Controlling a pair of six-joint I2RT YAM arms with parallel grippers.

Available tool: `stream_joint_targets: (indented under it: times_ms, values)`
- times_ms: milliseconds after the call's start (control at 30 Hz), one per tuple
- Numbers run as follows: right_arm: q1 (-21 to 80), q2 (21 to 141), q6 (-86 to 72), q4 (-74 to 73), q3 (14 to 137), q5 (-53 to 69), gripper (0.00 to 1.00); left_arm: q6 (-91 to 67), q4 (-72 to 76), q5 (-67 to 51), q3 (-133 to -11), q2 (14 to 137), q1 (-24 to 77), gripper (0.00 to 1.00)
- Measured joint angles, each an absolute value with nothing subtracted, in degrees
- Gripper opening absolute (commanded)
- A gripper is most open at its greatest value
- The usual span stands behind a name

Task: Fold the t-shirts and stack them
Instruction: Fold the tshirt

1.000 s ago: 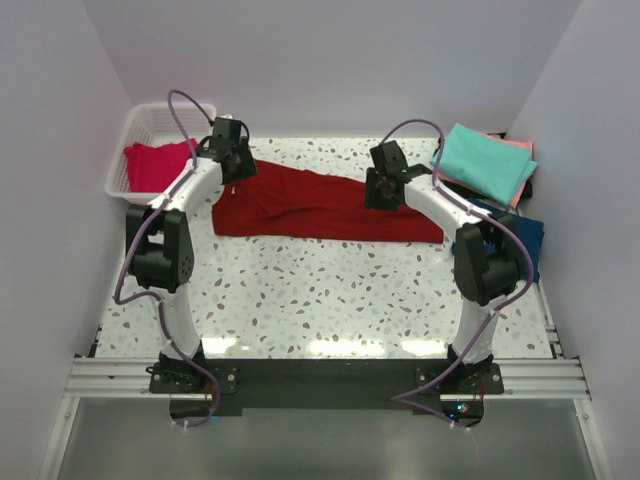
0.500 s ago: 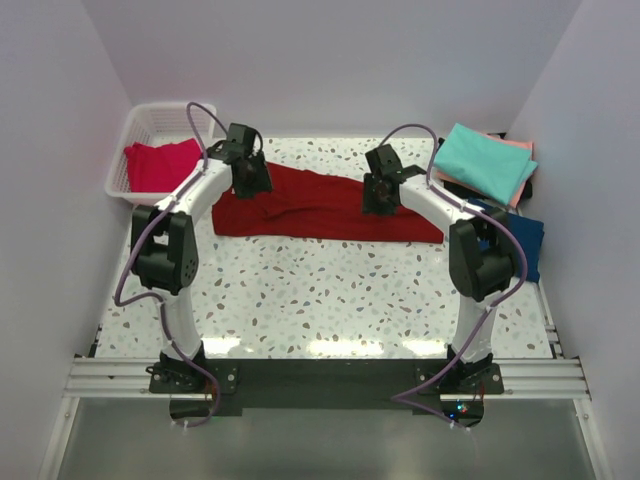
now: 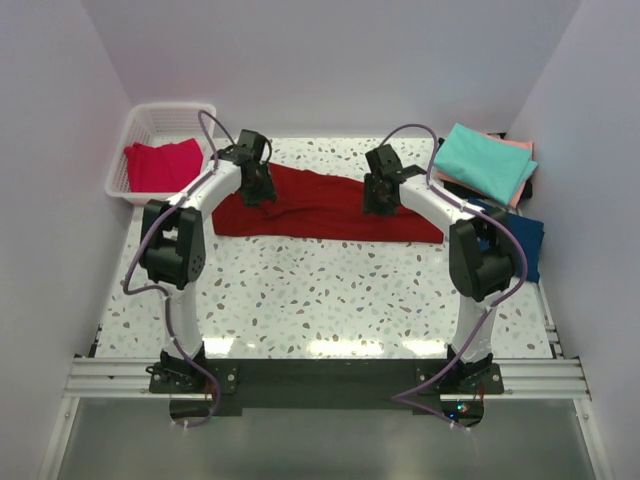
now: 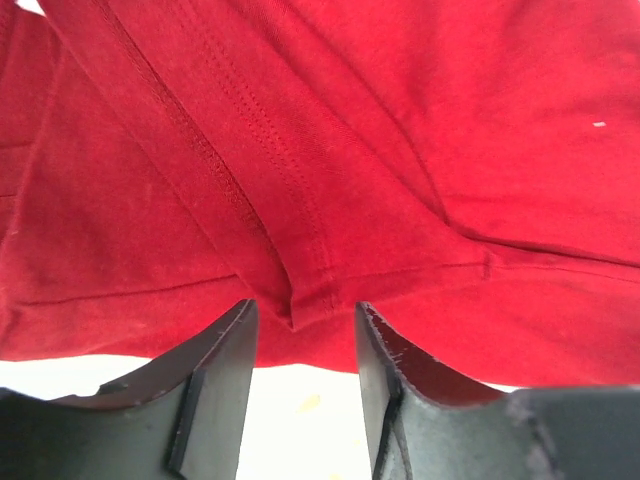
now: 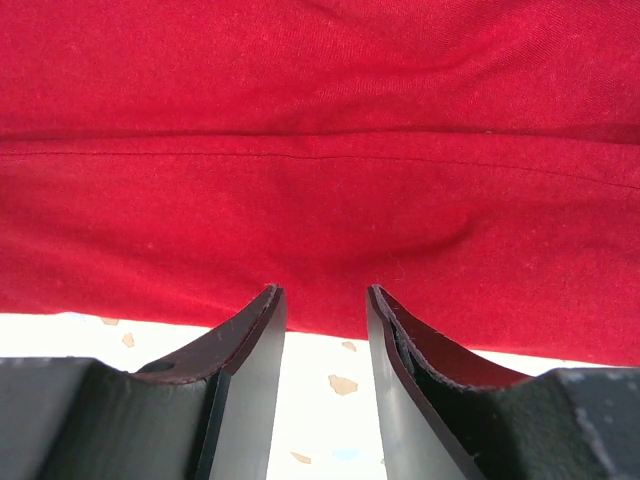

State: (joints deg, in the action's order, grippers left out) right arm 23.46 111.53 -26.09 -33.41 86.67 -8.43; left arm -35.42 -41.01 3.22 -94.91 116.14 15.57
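A large dark red t-shirt (image 3: 330, 205) lies stretched across the back of the table. My left gripper (image 3: 258, 188) is over its left end. In the left wrist view the left gripper (image 4: 303, 312) stands open, with a seamed fold of the red cloth (image 4: 400, 150) at its fingertips and bare table showing between the fingers. My right gripper (image 3: 377, 200) is over the shirt's right half. It is open too (image 5: 323, 292), its tips at the near edge of the cloth (image 5: 320, 150).
A white basket (image 3: 135, 125) at the back left holds a pinkish-red t-shirt (image 3: 160, 165). At the back right a folded teal t-shirt (image 3: 485, 160) lies on a salmon pink one (image 3: 520, 147). A navy one (image 3: 525, 240) lies beside the right arm.
My left gripper has swung right, from beside the basket onto the red shirt's left end, and its jaws have narrowed a little. The right gripper has barely moved.
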Motion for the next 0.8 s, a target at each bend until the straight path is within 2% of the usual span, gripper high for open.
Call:
stream_joint_targets:
  times_ms: [567,700,733,800]
  values:
    - [23.49,111.53,-25.89,-35.57,88.05,-10.00,0.42,-35.55,-39.38,1.28,-94.91,121.51,15.57,0.32]
    - [23.49,111.53,-25.89,-35.68,88.27,-10.52,0.41,-35.55,-39.38,1.13,-94.91,121.64,15.57,0.20]
    - [23.49,111.53,-25.89,-35.73,88.27,-10.63,0.41,-35.55,-39.38,1.08,-94.91,121.67,15.57,0.13]
    - [23.51,111.53,-25.89,-35.75,88.29,-10.87,0.42,-35.73,-39.38,1.04,-94.91,121.75,15.57,0.06]
